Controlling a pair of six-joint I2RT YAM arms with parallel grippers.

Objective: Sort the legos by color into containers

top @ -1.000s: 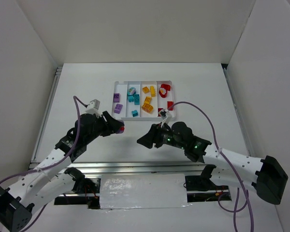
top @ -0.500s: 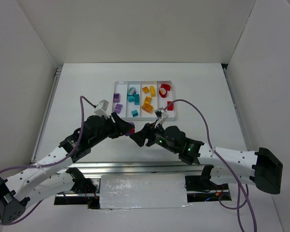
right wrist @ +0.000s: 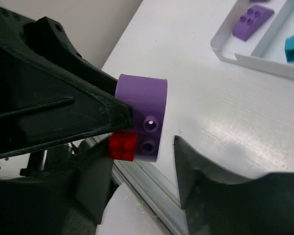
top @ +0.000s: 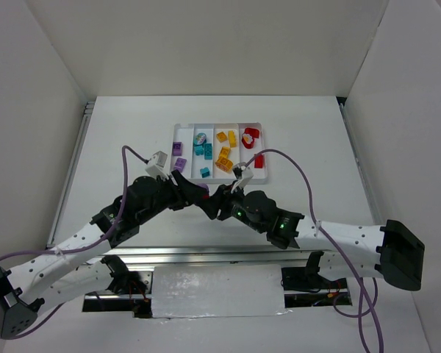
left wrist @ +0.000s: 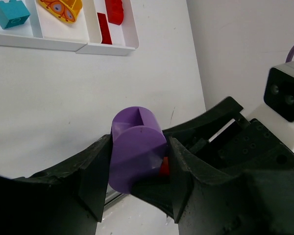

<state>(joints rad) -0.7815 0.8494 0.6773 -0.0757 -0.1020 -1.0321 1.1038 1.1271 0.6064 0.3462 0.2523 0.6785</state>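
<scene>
Now the right gripper [top: 219,204] has swung in to meet the left gripper [top: 198,197], which is clamped on a purple round lego [left wrist: 137,147] with a red brick [right wrist: 123,146] stuck on, just short of the tray [top: 217,124]. Right jaws are closing around it too, so a handover looks due. It's tight where the grippers meet, with open table [top: 316,147] either side.

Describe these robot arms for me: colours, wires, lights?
The left arm and right arm are white perforated tubes, black near the wrists; the left pincer and right pincer are black. A purple cable loops along each arm. The right arm shows green lights.
</scene>
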